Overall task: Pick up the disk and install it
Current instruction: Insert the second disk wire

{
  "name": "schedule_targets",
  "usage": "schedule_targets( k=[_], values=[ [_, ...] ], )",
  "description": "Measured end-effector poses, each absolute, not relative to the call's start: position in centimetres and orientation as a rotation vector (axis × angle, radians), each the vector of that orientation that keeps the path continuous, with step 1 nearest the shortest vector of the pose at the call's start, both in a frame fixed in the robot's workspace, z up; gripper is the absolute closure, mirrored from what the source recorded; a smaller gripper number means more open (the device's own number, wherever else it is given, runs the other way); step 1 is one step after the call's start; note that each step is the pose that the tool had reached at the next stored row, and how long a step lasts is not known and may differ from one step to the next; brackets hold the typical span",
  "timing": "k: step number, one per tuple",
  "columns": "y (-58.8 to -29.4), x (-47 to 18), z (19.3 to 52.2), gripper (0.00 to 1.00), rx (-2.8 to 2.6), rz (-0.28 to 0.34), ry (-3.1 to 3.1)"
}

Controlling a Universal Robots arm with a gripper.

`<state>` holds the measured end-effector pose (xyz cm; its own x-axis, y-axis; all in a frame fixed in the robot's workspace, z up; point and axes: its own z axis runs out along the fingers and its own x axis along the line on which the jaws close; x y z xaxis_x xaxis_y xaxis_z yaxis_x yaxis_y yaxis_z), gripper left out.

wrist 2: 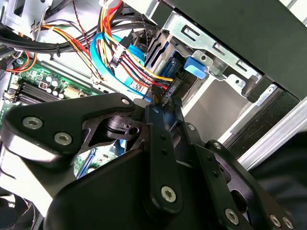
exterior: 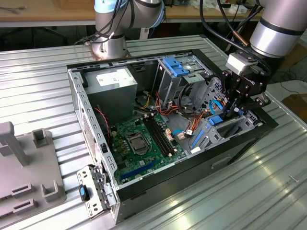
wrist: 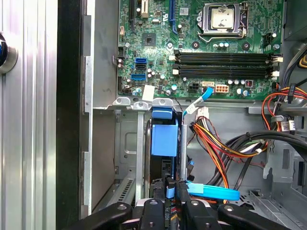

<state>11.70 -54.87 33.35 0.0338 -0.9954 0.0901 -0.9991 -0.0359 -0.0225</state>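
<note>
One gripper [exterior: 238, 108] hangs inside the open computer case [exterior: 91, 120] at the exterior view's right, its black fingers [wrist: 169, 189] drawn close together around the near edge of the disk [wrist: 164, 139], which stands on edge in the metal drive bay [exterior: 230, 128] with its blue carrier showing. In the first wrist view the green motherboard [wrist: 192, 43] lies beyond the disk, and a bundle of orange, yellow and red cables [wrist: 216, 139] runs just beside it.
</note>
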Motion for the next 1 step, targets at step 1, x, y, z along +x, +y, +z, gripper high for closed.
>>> schedule_targets(
  k=[1],
  values=[
    [-54.87,11.7,33.35,0.77,2.225,0.125,-2.148]
  ],
)
